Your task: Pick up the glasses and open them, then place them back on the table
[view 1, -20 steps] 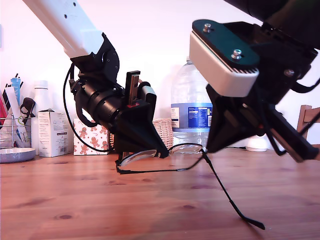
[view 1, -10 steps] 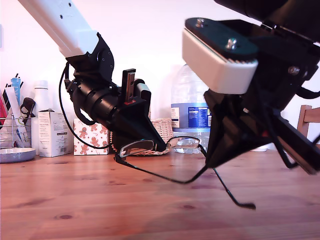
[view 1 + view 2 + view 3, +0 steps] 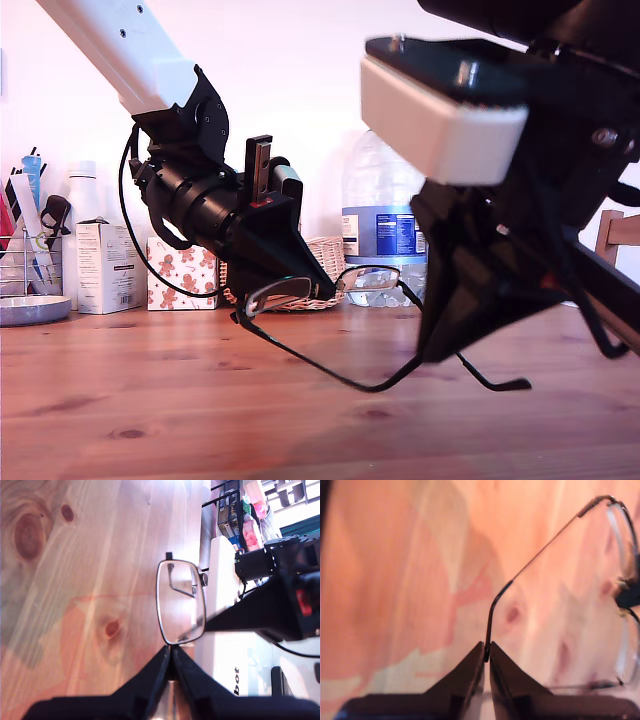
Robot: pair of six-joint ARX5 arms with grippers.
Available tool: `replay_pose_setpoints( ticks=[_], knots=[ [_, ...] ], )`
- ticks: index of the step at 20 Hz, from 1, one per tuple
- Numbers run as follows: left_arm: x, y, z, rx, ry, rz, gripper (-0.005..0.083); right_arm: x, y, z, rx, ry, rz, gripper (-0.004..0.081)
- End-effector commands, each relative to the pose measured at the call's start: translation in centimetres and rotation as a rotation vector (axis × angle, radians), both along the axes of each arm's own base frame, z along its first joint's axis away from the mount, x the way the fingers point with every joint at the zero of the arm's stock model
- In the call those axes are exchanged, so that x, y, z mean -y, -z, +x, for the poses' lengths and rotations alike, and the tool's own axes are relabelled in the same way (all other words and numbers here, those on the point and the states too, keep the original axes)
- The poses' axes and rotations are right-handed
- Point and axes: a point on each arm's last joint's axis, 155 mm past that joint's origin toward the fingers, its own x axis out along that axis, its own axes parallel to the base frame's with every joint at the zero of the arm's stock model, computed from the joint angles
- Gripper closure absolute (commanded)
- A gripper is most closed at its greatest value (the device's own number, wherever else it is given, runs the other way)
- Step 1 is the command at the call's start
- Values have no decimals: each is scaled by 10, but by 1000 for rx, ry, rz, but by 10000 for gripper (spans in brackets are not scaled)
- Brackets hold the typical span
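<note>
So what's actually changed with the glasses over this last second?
The glasses have been tilted: the temple end in my second gripper is now lower than a second ago. My second gripper, pinching a temple end, swung that arm further out from the frame. My first gripper kept its pinch on the lens rim. The water bottle and basket behind stayed put.

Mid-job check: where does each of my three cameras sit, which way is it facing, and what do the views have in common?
Exterior view: low at table height, facing a white wall; both arms fill it, holding the thin black metal-framed glasses above the reddish-brown wooden table.
First wrist view: on my first gripper, looking down at the table; its jaws pinch the lens frame.
Second wrist view: on my second gripper, facing the table; it pinches a temple arm.
Shared: all show the glasses.
</note>
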Motion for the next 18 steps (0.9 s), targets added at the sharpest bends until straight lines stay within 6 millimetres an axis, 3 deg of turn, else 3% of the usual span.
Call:
replay_pose_setpoints(
  ticks=[1, 5, 10, 12, 14, 15, 18],
  knots=[
    [2, 6, 2, -14, -3, -3, 795, -5, 3, -9, -33, 1, 20, 551],
    [2, 6, 2, -14, -3, -4, 795, -10, 3, -15, -60, 32, 46, 417],
    [2, 6, 2, -15, -4, -5, 795, -8, 3, -14, -58, 38, 39, 425],
    [2, 5, 2, -16, -5, -9, 795, -8, 3, -14, -71, 68, 53, 514],
    [3, 5, 4, -10, -6, -17, 795, -5, 3, -10, -59, 98, 51, 732],
    [4, 5, 5, 0, -5, -19, 795, -4, 2, -8, -51, 108, 50, 782],
    [3, 13, 10, 49, 4, 0, 795, -2, 1, -5, -48, 157, 64, 778]
  ],
)
